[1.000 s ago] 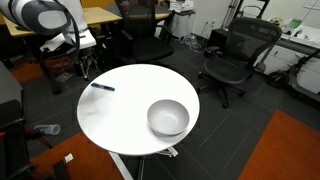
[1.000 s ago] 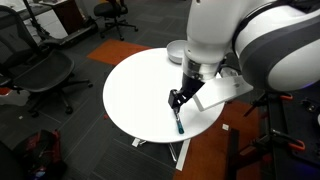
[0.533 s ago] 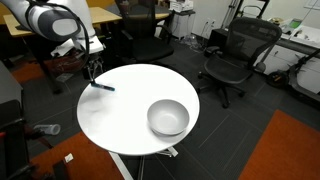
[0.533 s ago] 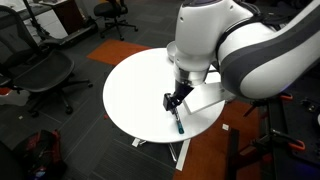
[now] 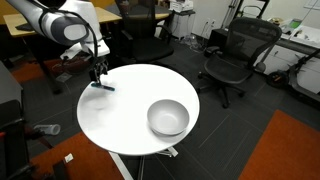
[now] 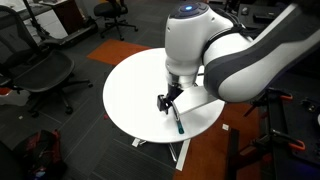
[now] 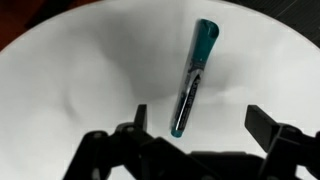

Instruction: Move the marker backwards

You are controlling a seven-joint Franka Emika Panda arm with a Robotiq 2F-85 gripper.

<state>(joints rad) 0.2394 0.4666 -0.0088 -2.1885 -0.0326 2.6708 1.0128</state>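
Grey bowl (image 5: 168, 118), its inside bare, sits near-right on the white table (image 5: 125, 115) in an exterior view only, while the wrist view shows the gripper (image 7: 200, 125) spread wide open over the teal-capped marker (image 7: 195, 75) lying by the table's far-left edge.

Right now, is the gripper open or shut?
Open. The wrist view shows the gripper spread wide, the marker lying flat on the table, one end between its fingers.

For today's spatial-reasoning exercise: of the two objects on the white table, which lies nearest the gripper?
The marker, thin with a teal end, lying just under the open gripper. The grey bowl sits well away across the table.
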